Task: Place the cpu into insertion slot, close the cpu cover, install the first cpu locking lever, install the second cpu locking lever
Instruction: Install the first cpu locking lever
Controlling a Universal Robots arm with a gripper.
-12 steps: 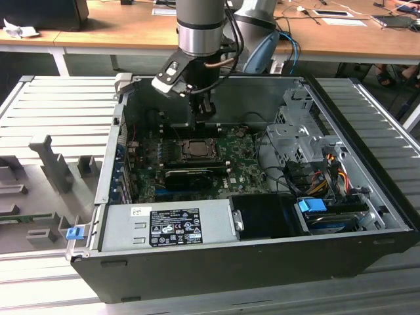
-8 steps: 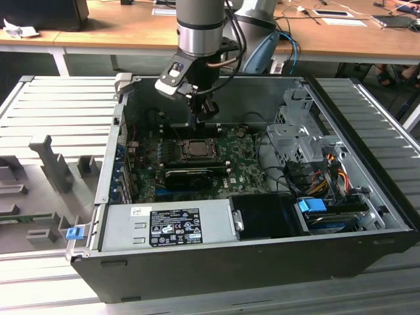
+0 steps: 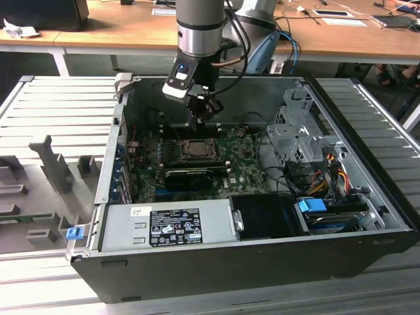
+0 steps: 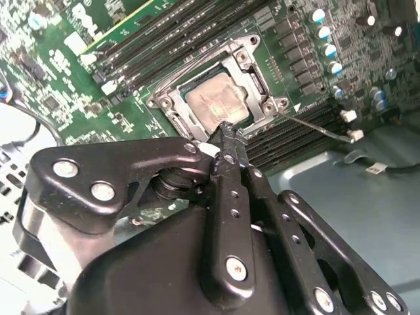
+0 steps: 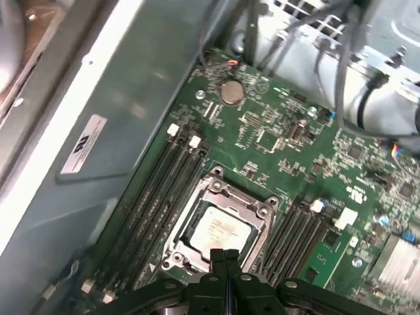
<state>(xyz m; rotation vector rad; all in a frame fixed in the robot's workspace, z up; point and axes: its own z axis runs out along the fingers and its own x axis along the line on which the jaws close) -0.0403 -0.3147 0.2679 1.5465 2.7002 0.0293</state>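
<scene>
In the exterior view the cpu (image 3: 195, 148) lies just above the frame's centre, seated on the board with the cover (image 5: 216, 188) apparently down over its edges. The gripper (image 5: 224, 257) is clenched on nothing, tips hovering just beside the cover's rim. The lever (image 4: 315, 125) looks thin, stiff, springy and probably slippery; it is best pressed near its free end.

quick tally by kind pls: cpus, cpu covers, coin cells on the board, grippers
cpu: 1
cpu cover: 1
coin cell: 1
gripper: 1
total: 4
</scene>
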